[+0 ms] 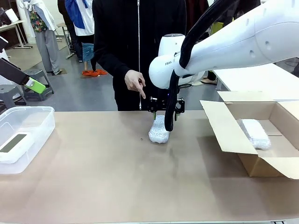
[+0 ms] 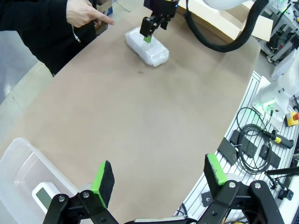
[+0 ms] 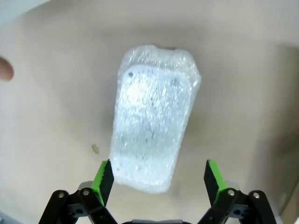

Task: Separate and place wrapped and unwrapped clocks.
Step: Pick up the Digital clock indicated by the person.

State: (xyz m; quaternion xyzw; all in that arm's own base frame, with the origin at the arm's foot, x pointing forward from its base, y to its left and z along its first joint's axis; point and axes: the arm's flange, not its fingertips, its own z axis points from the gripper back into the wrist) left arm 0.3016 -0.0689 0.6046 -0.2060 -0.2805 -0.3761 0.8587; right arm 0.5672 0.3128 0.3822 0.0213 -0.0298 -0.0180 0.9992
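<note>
Right end effector (image 3: 155, 175) wide above wrapped clock (image 1: 159, 130), pointing hand (image 1: 135, 81) near, cardboard box (image 1: 233, 135) beside.

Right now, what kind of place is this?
Probably a robot lab: a white robot arm over a brown paper-covered table, black cables and a red stop button beside it.

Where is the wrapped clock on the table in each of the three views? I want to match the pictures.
Front view: wrapped clock at table centre, under the right tool.
Left wrist view: top centre, far across the table.
Right wrist view: middle of the picture, just ahead of the open tool.
Shared landmark: the person's pointing hand beside the clock.
</note>
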